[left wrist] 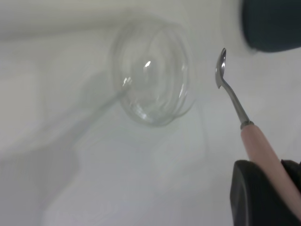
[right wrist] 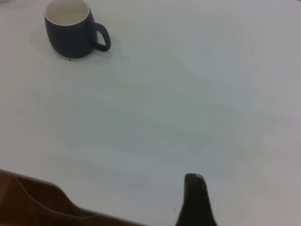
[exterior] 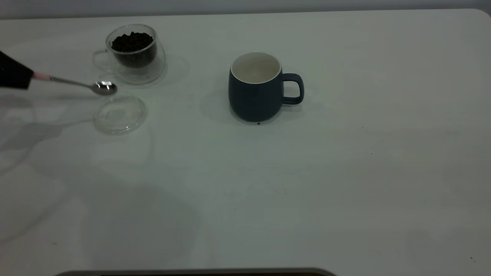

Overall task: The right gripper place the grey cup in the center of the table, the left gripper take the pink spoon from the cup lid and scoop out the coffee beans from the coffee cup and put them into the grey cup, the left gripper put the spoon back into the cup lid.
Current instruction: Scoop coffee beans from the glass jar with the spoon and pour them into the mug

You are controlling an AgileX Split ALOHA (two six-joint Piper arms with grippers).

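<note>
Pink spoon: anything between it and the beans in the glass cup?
Nothing visible. The left tool holds the pink spoon by its handle, bowl above the table between the cup lid and the coffee cup. The cup's mouth is open, coffee beans exposed.

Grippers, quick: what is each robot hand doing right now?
Left gripper: shut on the pink spoon, above the cup lid.
Right gripper: parked, holding nothing; open or shut cannot be told.

The grey cup (exterior: 256, 92) stands upright mid-table, empty, handle to the right. Far left, the glass coffee cup (exterior: 132, 53) holds coffee beans (exterior: 132, 42); the pink spoon (exterior: 76, 82) hovers above the clear cup lid (exterior: 120, 114).
</note>
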